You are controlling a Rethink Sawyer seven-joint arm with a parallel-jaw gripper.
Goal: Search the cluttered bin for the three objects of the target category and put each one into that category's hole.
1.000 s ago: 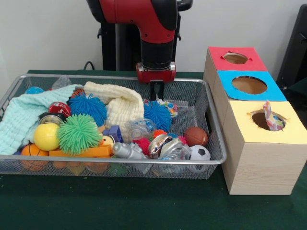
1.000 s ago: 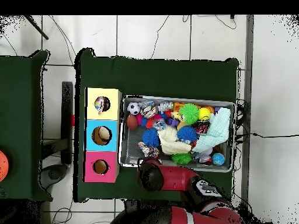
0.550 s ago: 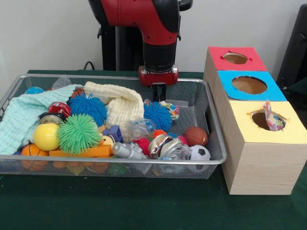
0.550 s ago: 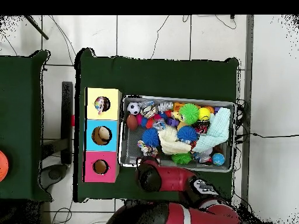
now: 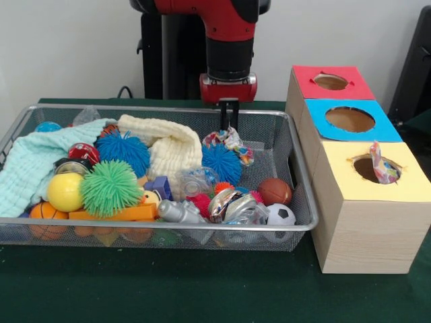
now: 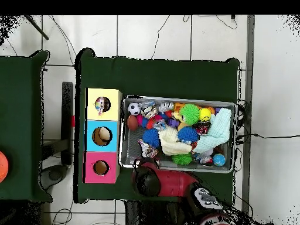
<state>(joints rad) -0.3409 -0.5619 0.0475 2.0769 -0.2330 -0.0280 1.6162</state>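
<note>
My gripper (image 5: 229,126) hangs over the far right part of the wire bin (image 5: 306,225), its fingers shut on the top of a crinkly multicoloured wrapper (image 5: 227,140). The wrapper dangles just above the blue spiky ball (image 5: 220,162). A similar crinkly wrapper (image 5: 381,166) sticks out of the hole in the yellow box (image 5: 404,190). In the overhead view the held wrapper (image 6: 144,151) shows at the bin's lower left corner, and the arm's wrist (image 6: 147,182) hides the fingers.
Blue box (image 5: 384,128) and red box (image 5: 357,91) stand behind the yellow one, right of the bin. The bin holds a cream cloth (image 5: 172,148), a mint cloth (image 5: 34,165), a green spiky ball (image 5: 111,187), a yellow ball (image 5: 64,192), a soccer ball (image 5: 281,215) and a brown ball (image 5: 275,191).
The gripper has risen and drawn slightly right, toward the bin's far side. The crinkly wrapper has come up with it from behind the blue spiky ball.
</note>
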